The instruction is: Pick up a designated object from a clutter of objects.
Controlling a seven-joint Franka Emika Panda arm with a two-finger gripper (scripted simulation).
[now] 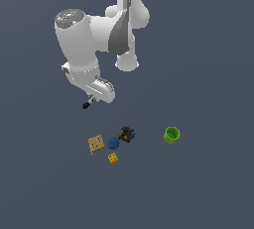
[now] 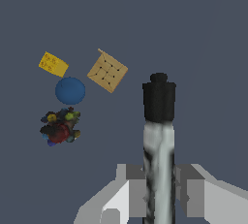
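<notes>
My jaws are clamped on the black-and-grey stick (image 2: 158,136). In the wrist view its pale shaft runs between my two fingers (image 2: 193,191), and its black end pokes out past them. In the exterior view my gripper (image 1: 91,101) hangs above the dark worktop (image 1: 208,188) with the stick's black tip (image 1: 86,106) showing below it, clear of the surface.

The rest of the clutter lies on the worktop toward the middle, well away from any edge or corner. The tan waffle-like block (image 1: 96,143) sits just beside the blue ball (image 1: 113,143), and the dark multicoloured lump (image 1: 127,134) is right against the ball's other side. The small yellow cube (image 1: 113,158) lies near the ball. The bright green cup (image 1: 171,135) stands well apart, toward the exterior view's right.
</notes>
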